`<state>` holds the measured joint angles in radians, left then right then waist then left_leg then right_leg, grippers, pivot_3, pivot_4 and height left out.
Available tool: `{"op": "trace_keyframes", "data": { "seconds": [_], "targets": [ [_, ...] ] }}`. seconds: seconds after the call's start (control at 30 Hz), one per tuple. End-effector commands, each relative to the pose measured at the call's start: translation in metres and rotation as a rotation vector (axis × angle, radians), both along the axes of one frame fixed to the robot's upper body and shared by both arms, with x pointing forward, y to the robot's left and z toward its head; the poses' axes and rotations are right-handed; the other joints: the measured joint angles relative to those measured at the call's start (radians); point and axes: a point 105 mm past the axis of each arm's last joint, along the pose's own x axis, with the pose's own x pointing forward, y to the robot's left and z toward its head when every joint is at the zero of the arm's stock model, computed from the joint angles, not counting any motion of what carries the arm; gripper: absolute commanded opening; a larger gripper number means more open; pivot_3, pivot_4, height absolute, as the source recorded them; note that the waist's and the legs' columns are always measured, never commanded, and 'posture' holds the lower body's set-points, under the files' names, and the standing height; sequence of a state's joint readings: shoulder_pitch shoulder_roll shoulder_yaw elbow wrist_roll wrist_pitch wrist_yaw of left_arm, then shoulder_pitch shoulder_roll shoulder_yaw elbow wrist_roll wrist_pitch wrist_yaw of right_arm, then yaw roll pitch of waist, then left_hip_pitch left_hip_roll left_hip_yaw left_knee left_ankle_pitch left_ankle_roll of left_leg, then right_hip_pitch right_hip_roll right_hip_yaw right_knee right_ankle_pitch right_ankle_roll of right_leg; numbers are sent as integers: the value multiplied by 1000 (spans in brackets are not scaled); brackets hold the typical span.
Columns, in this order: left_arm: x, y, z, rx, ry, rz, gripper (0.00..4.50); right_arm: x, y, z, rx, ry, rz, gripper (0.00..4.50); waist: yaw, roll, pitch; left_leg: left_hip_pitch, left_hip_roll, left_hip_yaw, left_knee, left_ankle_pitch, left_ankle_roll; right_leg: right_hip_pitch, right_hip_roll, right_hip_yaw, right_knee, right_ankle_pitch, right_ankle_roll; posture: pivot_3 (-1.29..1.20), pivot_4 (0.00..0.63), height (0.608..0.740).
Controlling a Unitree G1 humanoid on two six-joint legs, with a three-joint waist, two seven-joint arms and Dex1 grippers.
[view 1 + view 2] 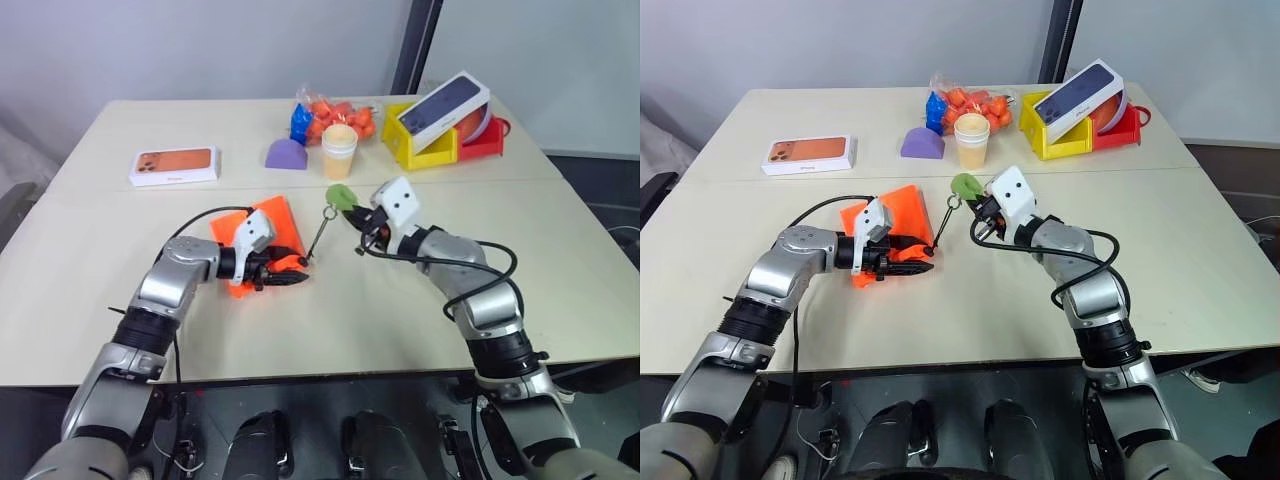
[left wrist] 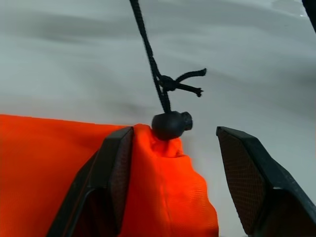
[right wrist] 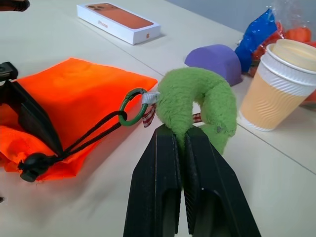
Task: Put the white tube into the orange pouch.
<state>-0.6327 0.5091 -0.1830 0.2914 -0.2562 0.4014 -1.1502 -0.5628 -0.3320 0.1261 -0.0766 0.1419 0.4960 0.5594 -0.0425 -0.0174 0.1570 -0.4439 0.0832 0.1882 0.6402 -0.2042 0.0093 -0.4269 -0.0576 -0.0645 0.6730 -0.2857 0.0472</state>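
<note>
Pale tabletop (image 1: 420, 300) carries the orange pouch (image 3: 74, 94), a bright, soft fabric bag lying flat near its middle, its thin black drawstring cord (image 3: 94, 133) running through a round black cord stopper (image 2: 170, 124) at the gathered mouth. At that mouth the left gripper (image 2: 173, 163) stands parted, one finger on the fabric, the other apart. Nearby, the right gripper (image 3: 181, 143) is clenched on a green plush charm (image 3: 197, 98) whose green ring (image 3: 132, 106) holds the cord; no writing is readable on the white box (image 1: 175, 165).

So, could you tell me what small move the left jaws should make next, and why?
Probably close the left gripper on the bright orange fabric pouch: its gathered mouth already sits between the open jaws, while the right gripper pulls the cord by the green plush tag.
</note>
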Motion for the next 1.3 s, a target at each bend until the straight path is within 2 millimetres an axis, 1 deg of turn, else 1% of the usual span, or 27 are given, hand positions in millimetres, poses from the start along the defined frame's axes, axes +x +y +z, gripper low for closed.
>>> {"op": "trace_keyframes", "data": {
  "seconds": [0.03,0.27,0.37,0.47,0.5,0.8,0.9,0.93,1.03,1.13,1.3],
  "targets": [
    [0,-1,11,-53,-13,12,2715,-5,6,13,15,-46,28,0,0,0,0,0,0,0,0,0,0,0,0,0,0,0,0,0,150,740],
    [-2,-3,11,-96,24,25,2715,-5,6,13,13,-43,27,0,0,0,0,0,0,0,3,-1,1,0,0,0,2,0,0,0,150,740],
    [-4,-5,10,-90,26,17,1827,-6,6,13,12,-42,24,0,0,0,0,0,0,-1,4,-1,1,0,0,0,3,0,0,0,150,740],
    [-4,-5,8,-79,21,14,357,-5,5,13,14,-42,21,0,1,0,0,0,0,-1,4,-1,1,0,-2,0,3,0,0,0,150,740],
    [-4,-4,8,-75,20,14,33,-5,5,13,15,-42,21,0,1,0,0,0,0,-1,4,-1,1,0,-2,0,3,0,0,0,150,740],
    [-3,0,6,-48,-11,16,33,-4,5,15,18,-48,15,0,1,0,0,0,0,-1,4,-1,1,0,-2,0,4,0,0,0,150,740],
    [-4,0,11,-74,-9,4,863,-4,5,16,19,-49,15,0,1,0,0,0,0,-1,4,-1,1,0,-2,0,4,0,0,0,150,740],
    [-5,-1,12,-77,-12,1,1311,-4,5,16,19,-50,15,0,1,0,0,0,0,-1,4,-1,1,0,-2,0,4,0,0,0,150,740],
    [-7,-4,15,-84,-13,-9,2851,-4,5,17,21,-52,16,0,1,0,0,0,0,-1,4,-1,1,0,-2,0,4,0,0,0,150,740],
    [-9,-6,13,-74,-6,-21,2851,-4,6,17,22,-53,16,0,1,0,0,0,0,-1,4,-1,1,0,-2,0,4,0,0,0,150,740],
    [-10,-5,3,-29,1,-13,2851,-4,6,18,22,-56,15,0,0,0,0,0,0,-1,4,-1,1,0,-2,0,4,0,0,0,150,740]
  ]
}}
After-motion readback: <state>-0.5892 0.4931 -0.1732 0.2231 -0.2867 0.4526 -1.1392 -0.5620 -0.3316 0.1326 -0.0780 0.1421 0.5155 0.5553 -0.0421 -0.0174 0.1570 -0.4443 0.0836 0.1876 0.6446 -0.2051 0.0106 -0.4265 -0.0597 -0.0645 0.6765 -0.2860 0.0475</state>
